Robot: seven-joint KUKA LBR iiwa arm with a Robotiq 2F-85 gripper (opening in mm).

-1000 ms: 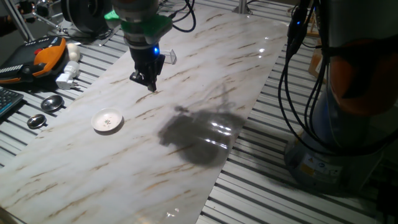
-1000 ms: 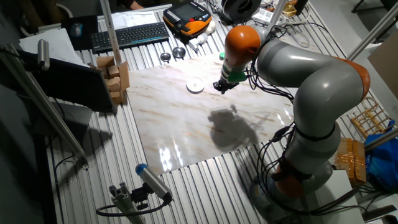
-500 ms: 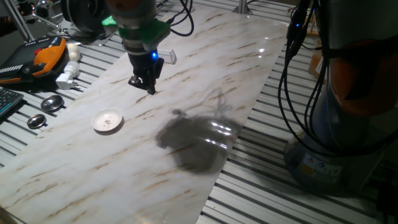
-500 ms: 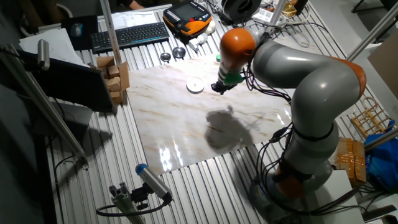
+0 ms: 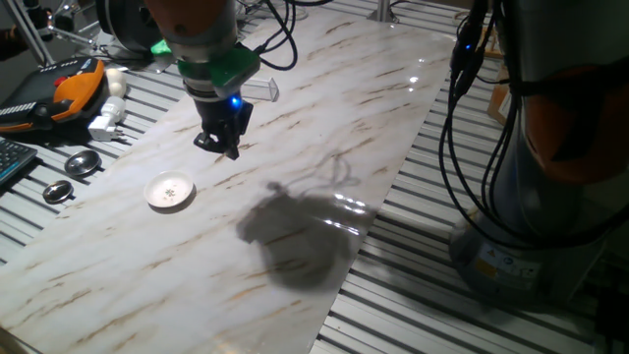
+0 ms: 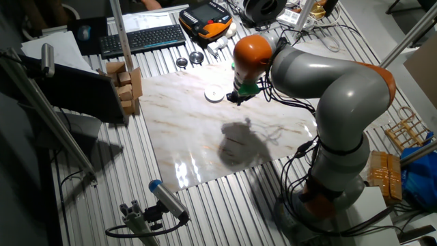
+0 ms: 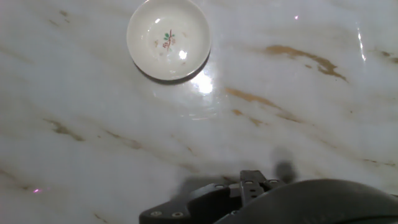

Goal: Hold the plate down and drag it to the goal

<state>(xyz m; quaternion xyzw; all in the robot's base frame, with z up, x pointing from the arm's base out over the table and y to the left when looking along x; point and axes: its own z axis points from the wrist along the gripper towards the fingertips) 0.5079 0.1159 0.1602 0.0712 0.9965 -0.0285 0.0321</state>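
The plate is a small round white dish lying on the marble board, also seen in the other fixed view. In the hand view the plate sits at the top with faint specks at its centre. My gripper hangs well above the board, to the right of the plate and apart from it. Its fingers are pressed together with nothing between them. The goal, a clear plastic bracket, lies on the board behind the gripper, partly hidden by the hand.
Two grey metal discs lie on the slatted table left of the board. An orange-black device and a white plug lie further back. Cardboard boxes stand at one board edge. The arm's base and cables stand at the right.
The gripper has moved left across the board towards the plate, and its shadow has shifted with it. The plate and the goal have stayed where they were.
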